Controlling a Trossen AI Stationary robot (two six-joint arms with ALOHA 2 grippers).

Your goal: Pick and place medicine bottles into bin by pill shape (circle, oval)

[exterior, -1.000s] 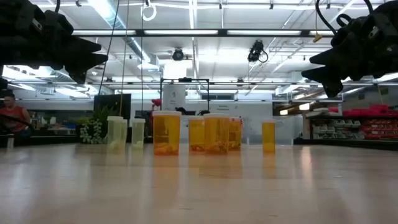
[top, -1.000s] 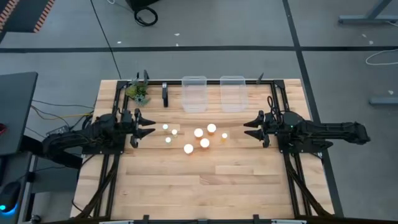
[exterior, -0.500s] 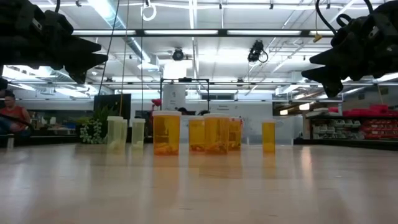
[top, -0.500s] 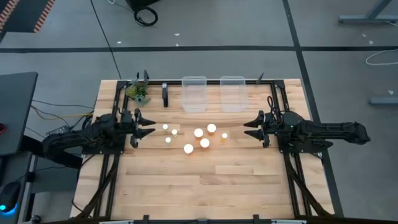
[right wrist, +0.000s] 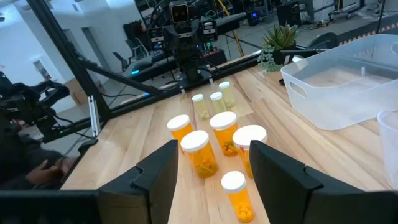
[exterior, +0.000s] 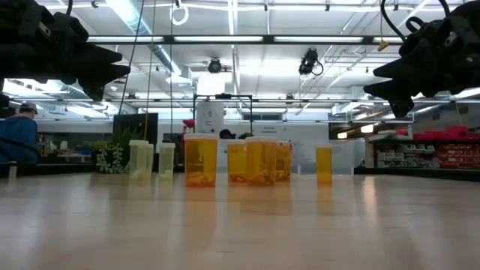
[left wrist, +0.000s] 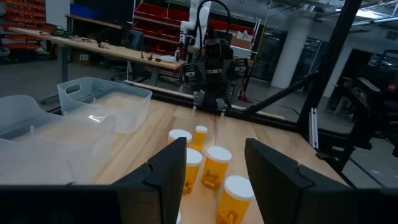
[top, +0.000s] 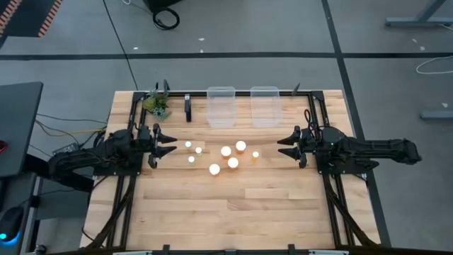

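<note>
Several medicine bottles, orange-amber with white caps, stand upright on their bases in the middle of the wooden table, clustered around one (top: 226, 151). Three paler ones (top: 188, 145) stand on the table to their left. In the low view the amber bottles (exterior: 200, 160) form a row. My left gripper (top: 168, 146) hovers open and level left of the bottles, and its wrist view shows its fingers (left wrist: 168, 177) apart. My right gripper (top: 285, 146) hovers open to their right, with a slim bottle (right wrist: 236, 193) just ahead of it. Neither gripper touches anything.
Two clear plastic bins (top: 221, 106) (top: 265, 106) stand side by side at the table's far edge. A small green plant (top: 156, 105) and a dark stand (top: 188, 108) sit at the far left. A black frame (top: 311, 113) edges the table.
</note>
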